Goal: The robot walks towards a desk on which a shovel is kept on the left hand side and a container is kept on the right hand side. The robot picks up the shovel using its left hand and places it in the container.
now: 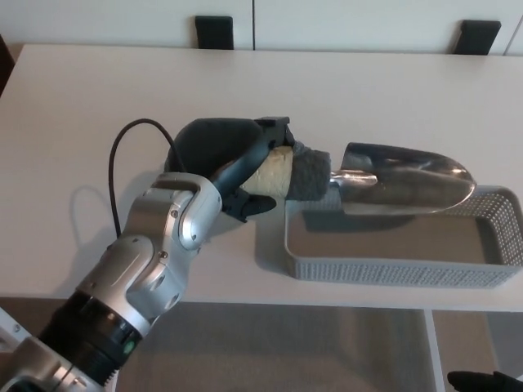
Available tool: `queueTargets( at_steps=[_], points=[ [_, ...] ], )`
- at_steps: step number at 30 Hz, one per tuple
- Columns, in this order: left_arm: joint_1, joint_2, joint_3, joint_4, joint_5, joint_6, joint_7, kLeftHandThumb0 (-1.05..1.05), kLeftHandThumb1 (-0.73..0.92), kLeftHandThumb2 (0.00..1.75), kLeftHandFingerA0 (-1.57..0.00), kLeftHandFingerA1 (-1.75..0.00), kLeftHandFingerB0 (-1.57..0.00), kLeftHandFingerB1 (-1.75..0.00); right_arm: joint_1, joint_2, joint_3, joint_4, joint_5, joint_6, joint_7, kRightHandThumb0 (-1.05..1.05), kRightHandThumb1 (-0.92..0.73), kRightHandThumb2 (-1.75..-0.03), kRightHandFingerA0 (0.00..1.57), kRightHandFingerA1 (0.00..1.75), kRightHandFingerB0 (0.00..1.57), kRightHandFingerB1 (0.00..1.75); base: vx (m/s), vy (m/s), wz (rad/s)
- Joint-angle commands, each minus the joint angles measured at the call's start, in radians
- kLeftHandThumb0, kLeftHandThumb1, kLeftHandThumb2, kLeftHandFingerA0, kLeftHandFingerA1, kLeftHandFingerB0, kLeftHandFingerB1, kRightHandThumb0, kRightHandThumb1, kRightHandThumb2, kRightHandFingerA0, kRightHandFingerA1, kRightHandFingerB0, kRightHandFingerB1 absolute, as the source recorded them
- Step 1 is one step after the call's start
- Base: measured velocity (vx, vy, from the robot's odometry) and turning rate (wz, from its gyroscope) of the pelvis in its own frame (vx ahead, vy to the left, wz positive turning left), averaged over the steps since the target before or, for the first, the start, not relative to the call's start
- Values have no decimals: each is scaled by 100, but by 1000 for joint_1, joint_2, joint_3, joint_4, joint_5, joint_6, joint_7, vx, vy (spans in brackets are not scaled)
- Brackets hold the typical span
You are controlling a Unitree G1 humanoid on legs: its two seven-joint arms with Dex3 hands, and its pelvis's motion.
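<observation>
My left hand (pixel 233 163) is shut on the shovel's pale wooden handle (pixel 274 173), which has a dark grey collar. The shovel's shiny metal blade (pixel 404 180) points right and hangs over the left and middle part of the grey mesh container (pixel 392 269). The blade looks lifted above the container's floor, casting a shadow inside it. The container stands at the table's front right edge. My right hand does not show, apart from a dark shape at the bottom right corner that I cannot identify.
The pale table (pixel 163 82) stretches far to the left and back. Two black handles on white cabinet fronts are behind its far edge. A black cable (pixel 122 163) loops from my left wrist. The table's front edge runs just below the container.
</observation>
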Motion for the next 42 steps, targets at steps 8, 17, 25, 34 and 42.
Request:
queueTargets(
  at_steps=[8, 17, 25, 34, 42],
  points=[
    [28, 52, -57, -65, 55, -130, 60, -30, 81, 65, -76, -168, -63, -97, 6, -14, -9, -8, 8, 15, 6, -31, -66, -59, 61, 52, 51, 46, 0, 0, 0],
    [-2, 24, -115, -135, 98, -85, -31, -33, 82, 68, -77, -163, -65, -84, 4, -13, -12, -8, 8, 22, 4, -31, -64, -59, 60, 52, 50, 46, 0, 0, 0],
    [-85, -2, -204, -150, 169, 55, -322, -105, 67, 105, 0, 0, 0, 0, -1, -28, -1, -1, 1, -11, 22, -30, -60, -57, 57, 54, 50, 47, 0, 0, 0],
    [-127, -43, -231, -136, 194, 79, -383, -103, 69, 108, 0, 0, 0, 0, -15, -34, 2, 4, -11, -10, 16, -26, -61, -57, 59, 52, 50, 46, 0, 0, 0],
    [-80, 28, -75, -430, 81, 73, -466, -105, 70, 110, 0, 0, 0, -1, -5, -38, 4, 5, -12, -7, 16, -27, -59, -57, 58, 53, 51, 47, 0, 0, 0]
  ],
)
